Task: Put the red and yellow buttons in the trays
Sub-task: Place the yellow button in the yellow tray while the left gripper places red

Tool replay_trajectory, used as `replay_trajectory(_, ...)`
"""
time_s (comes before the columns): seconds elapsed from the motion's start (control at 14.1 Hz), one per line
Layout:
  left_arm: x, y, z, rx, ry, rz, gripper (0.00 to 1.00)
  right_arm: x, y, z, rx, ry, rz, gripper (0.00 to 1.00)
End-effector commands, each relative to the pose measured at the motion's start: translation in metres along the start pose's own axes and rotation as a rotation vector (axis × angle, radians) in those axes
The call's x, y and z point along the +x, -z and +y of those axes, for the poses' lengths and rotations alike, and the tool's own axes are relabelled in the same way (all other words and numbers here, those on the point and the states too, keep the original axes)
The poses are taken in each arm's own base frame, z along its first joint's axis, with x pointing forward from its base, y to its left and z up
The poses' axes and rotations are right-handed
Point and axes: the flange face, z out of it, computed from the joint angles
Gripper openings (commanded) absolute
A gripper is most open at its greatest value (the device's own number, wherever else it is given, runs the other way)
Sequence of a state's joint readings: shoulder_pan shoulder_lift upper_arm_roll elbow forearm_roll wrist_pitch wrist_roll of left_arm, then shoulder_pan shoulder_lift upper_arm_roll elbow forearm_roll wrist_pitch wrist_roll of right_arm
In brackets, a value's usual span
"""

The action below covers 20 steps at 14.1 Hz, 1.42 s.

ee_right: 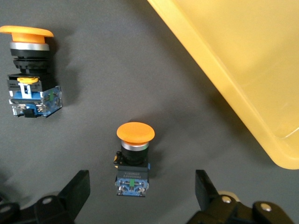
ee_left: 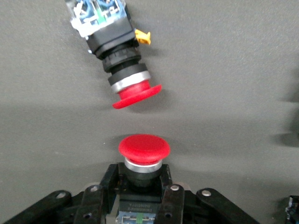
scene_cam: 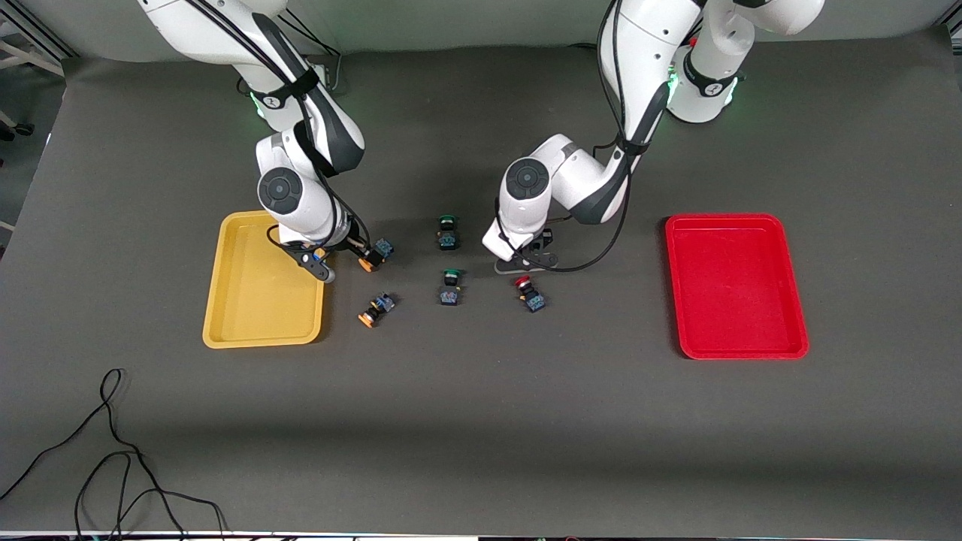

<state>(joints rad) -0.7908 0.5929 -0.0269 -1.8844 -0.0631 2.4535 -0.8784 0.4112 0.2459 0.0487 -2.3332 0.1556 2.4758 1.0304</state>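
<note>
Dark table, L wrist cam: left hand clamps red button

The dark grey surface looks matt and faintly grainy. The yellow plastic tray and red plastic tray are smooth with a soft sheen. The red-capped plastic button wears a shiny metal collar; its cap is satin.

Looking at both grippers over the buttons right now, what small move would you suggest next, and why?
Probably lift the left gripper: it appears shut on a red button near the table. The open right gripper straddles a yellow button, ungrasped, beside the yellow tray.
</note>
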Motion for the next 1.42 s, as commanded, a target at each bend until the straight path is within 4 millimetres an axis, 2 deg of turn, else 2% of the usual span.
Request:
replay_trajectory(0.0,0.022,0.060,0.002,0.040,0.039,-0.041,0.10,0.000,-0.018,-0.006,0.025,-0.018,0.014,1.00)
replay_trajectory(0.14,0.051,0.115,-0.016,0.027,0.066,-0.056,0.10,0.002,-0.028,-0.007,0.028,-0.008,0.019,1.00)
replay_trajectory(0.21,0.057,0.134,-0.026,0.000,0.068,-0.063,0.10,0.002,-0.034,-0.008,0.035,-0.005,0.025,1.00)
replay_trajectory(0.28,0.065,0.148,-0.039,-0.015,0.053,-0.065,0.10,-0.013,-0.042,-0.015,0.028,0.026,0.025,1.00)
replay_trajectory(0.43,0.088,0.166,-0.096,-0.007,0.048,-0.089,0.10,-0.017,-0.048,-0.016,0.029,0.032,0.030,0.98)
replay_trajectory(0.5,0.096,0.174,-0.132,0.002,0.046,-0.109,0.10,-0.018,-0.049,-0.016,0.029,0.034,0.030,0.93)
replay_trajectory(0.71,0.113,0.184,-0.233,0.014,0.056,-0.159,0.10,-0.018,-0.050,-0.016,0.025,0.037,0.028,0.60)
replay_trajectory(0.92,0.137,0.163,-0.327,0.017,0.004,-0.197,0.11,-0.013,-0.044,-0.013,0.015,0.055,0.024,0.37)
replay_trajectory(1.0,0.140,0.151,-0.347,0.020,-0.024,-0.203,0.12,-0.006,-0.036,-0.011,0.019,0.045,0.028,0.29)
replay_trajectory(1.07,0.139,0.130,-0.365,0.028,-0.038,-0.199,0.12,-0.005,-0.025,-0.011,0.022,0.045,0.027,0.24)
replay_trajectory(1.14,0.136,0.108,-0.380,0.030,-0.035,-0.173,0.12,-0.006,-0.007,-0.010,0.023,0.043,0.021,0.23)
replay_trajectory(1.21,0.132,0.083,-0.387,0.031,-0.031,-0.149,0.13,0.001,0.017,-0.007,0.028,0.028,0.021,0.23)
replay_trajectory(1.35,0.134,0.042,-0.389,0.031,-0.031,-0.123,0.13,0.012,0.076,0.002,0.030,0.008,0.001,0.23)
